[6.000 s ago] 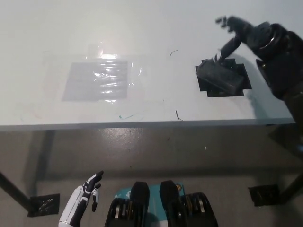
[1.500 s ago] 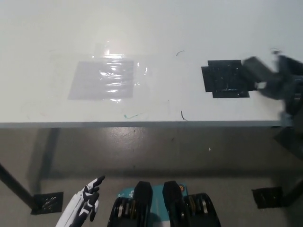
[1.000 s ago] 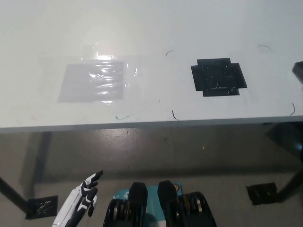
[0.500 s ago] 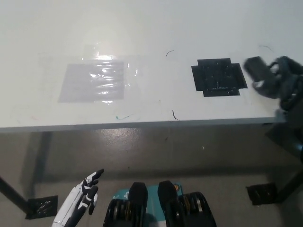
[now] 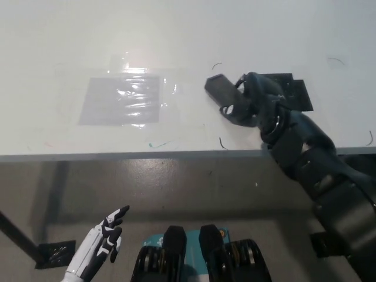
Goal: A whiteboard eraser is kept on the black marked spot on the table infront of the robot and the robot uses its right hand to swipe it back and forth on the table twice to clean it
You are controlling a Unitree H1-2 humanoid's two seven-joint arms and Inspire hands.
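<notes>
my right hand grips the eraser, pressed on the table just left of the black marked spot. my left hand hangs below the table edge, fingers apart, empty. risk: uneven pressure may tip the eraser out of my grip, or it may snag the taped plastic sheet. count: one eraser, one spot, one sheet.

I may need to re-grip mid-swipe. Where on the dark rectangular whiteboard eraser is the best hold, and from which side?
Probably across the dark rectangular whiteboard eraser's long sides, from above and the robot's right. It lies flat on the white table, left of the black marked spot, and its right end is already covered by the black right hand. The white left hand rests low, below the table.
</notes>
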